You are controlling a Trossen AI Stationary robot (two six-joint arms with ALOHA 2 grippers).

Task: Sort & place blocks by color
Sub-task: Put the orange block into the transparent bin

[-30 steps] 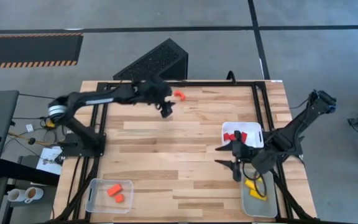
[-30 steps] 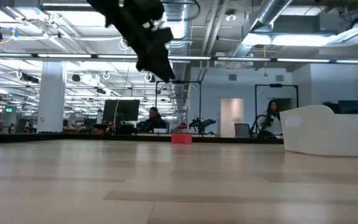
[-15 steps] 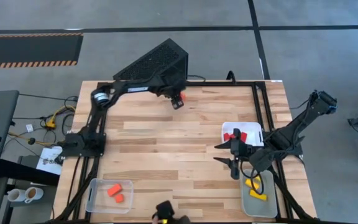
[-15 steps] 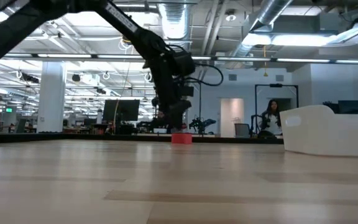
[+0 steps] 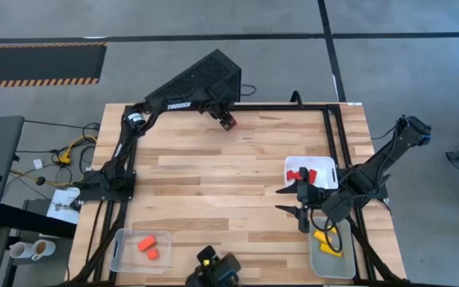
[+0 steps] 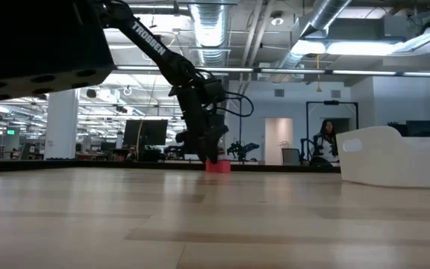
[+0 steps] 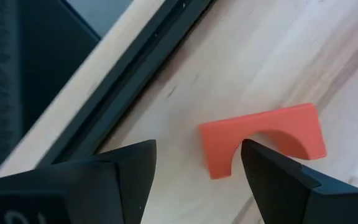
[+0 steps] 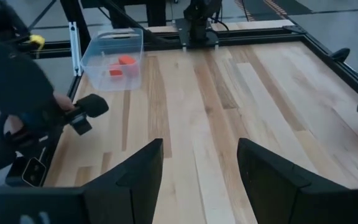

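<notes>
An orange-red arch block point(image 7: 263, 140) lies flat on the wood close to the table's far edge point(image 5: 231, 122). My left gripper point(image 7: 201, 171) is open and hangs just above it point(image 6: 209, 148), one finger on each side of the arch's near end; whether a finger touches it cannot be seen. My right gripper point(image 5: 301, 201) waits open point(image 8: 201, 168) above the table, beside the white tray point(image 5: 325, 163). Two orange blocks point(image 5: 146, 245) lie in the clear tray point(image 5: 122, 253) at the near left. Red blocks point(image 5: 300, 174) lie in the white tray, and yellow ones point(image 5: 327, 243) in the near-right tray.
A black frame rail point(image 7: 123, 93) runs along the far edge right behind the arch. A black wedge-shaped box point(image 5: 198, 80) stands beyond it. A dark device with a yellow spot point(image 5: 213, 271) sits at the near edge and fills the low view's upper left point(image 6: 36, 37). Bare wood spans the middle.
My left gripper has swung toward the table's far edge and come down over the arch block, still open. The arch has stayed where it was. A dark device has come into view at the near edge. My right arm has kept still.
</notes>
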